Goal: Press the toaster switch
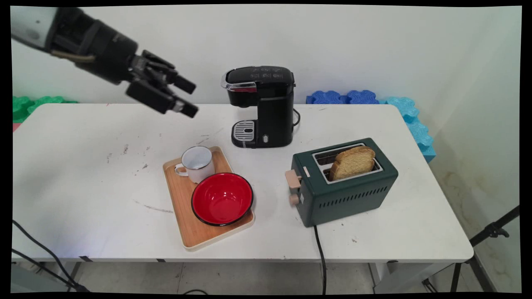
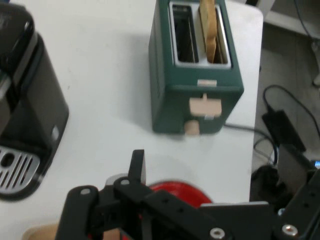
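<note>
Hanging high, tilted toward the tray (image 1: pixel 188 226), the gripper (image 1: pixel 190 99) seemingly has its jaws released.

We see the arm reaching in from the upper left of the main view, its black wrist slanting down toward the right. The gripper (image 1: pixel 188 98) hangs in the air at upper left of centre, its two fingers (image 1: pixel 185 84) parted and holding nothing. In the hand view its black linkage fills the bottom edge
</note>
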Controlling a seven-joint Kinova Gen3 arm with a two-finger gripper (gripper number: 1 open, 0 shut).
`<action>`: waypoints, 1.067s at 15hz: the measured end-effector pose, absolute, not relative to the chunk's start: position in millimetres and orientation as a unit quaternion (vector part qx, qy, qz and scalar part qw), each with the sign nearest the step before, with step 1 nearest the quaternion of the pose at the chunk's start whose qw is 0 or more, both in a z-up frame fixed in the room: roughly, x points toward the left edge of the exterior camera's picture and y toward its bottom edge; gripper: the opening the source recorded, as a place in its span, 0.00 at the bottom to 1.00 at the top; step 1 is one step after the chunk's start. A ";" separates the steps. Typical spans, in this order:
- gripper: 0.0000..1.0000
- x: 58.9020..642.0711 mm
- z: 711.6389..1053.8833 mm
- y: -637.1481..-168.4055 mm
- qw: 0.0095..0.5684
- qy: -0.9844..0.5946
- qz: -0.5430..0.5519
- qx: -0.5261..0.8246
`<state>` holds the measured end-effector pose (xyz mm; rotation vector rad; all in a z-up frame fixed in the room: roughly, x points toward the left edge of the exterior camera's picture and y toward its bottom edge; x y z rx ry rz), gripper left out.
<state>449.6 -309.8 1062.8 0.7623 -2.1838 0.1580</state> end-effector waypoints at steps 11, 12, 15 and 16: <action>1.00 329.9 1047.6 -331.5 0.401 -0.853 0.061 0.328; 1.00 321.3 1041.5 -332.1 0.397 -0.854 0.060 0.330; 1.00 304.8 1025.9 -333.3 0.388 -0.858 0.059 0.330; 0.00 300.4 1020.4 -333.9 0.385 -0.861 0.059 0.328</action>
